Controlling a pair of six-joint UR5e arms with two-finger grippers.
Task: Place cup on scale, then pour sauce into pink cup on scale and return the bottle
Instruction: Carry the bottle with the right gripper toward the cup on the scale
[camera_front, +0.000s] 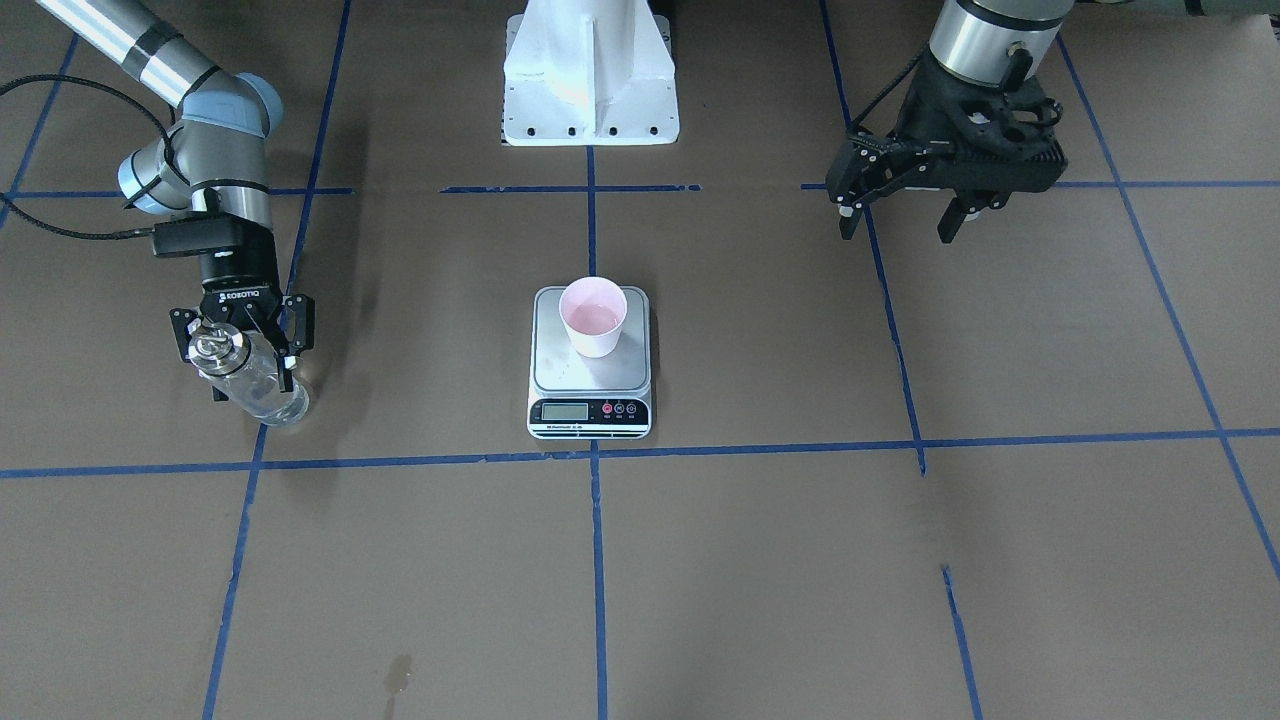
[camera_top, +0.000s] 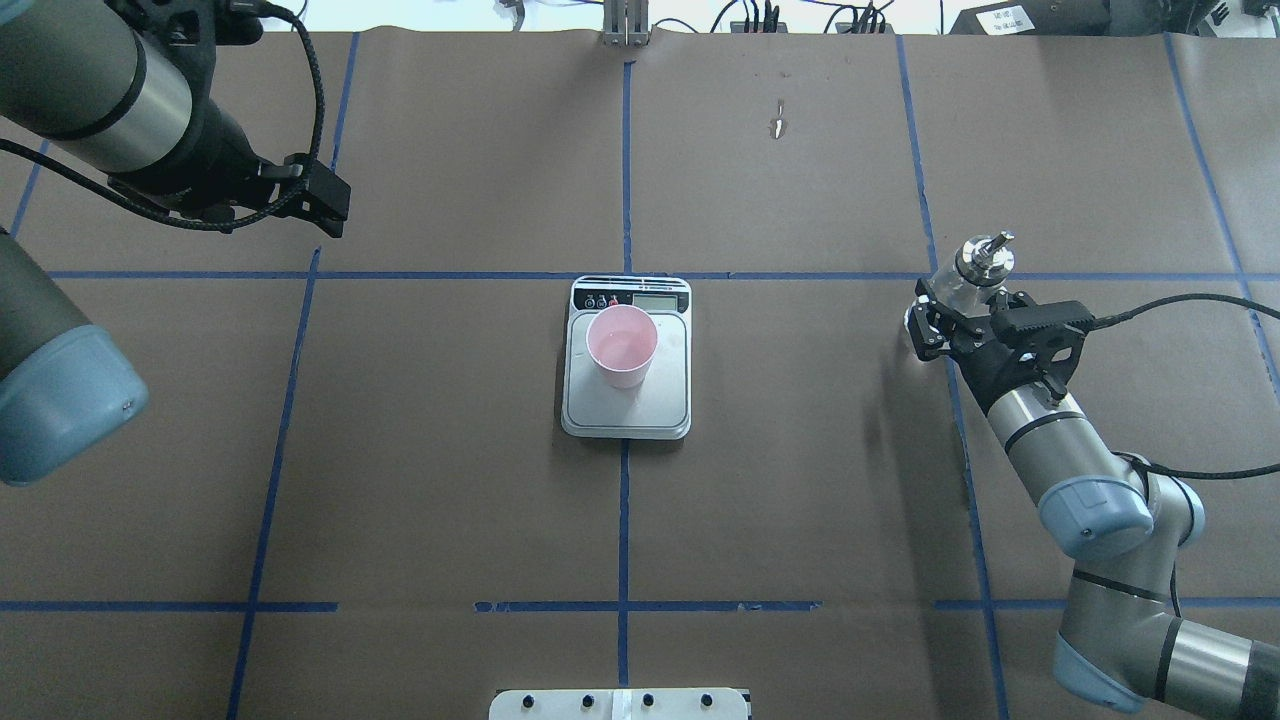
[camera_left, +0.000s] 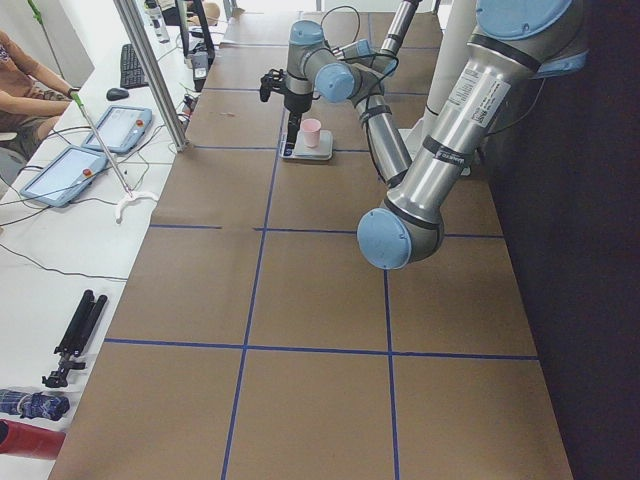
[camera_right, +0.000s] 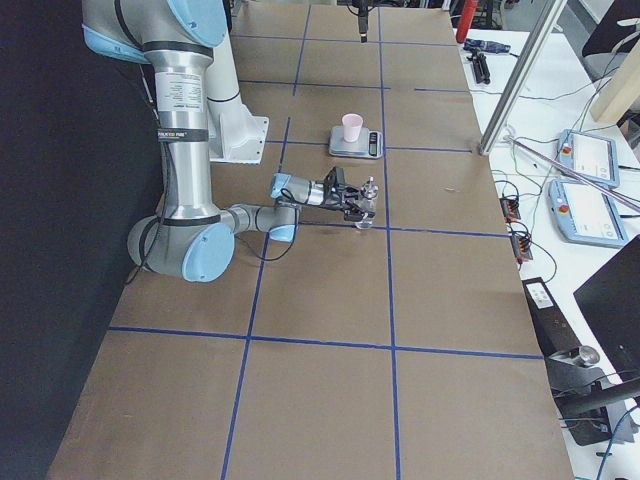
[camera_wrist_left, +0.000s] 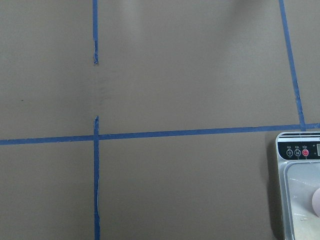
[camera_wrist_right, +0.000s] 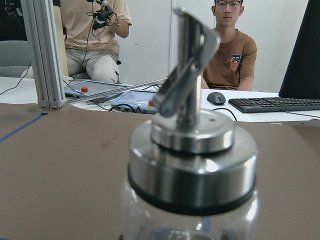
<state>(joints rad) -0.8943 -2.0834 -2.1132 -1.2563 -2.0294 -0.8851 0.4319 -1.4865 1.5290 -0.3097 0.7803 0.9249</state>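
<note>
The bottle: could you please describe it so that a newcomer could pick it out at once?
Start at the scale in the middle of the brown table, with the pink cup on it. Look out to the robot's right side, where the right gripper holds the bottle. It is the only clear glass thing, topped by a shiny metal spout.

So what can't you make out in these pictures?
- Reading on the flat silver-grey kitchen scale: digits too small, front-facing and overhead views.
- Liquid level in the small pale pink cup: too small to tell, all views.
- Base of the clear glass bottle with silver spout cap: cut off by right wrist view's bottom edge.
</note>
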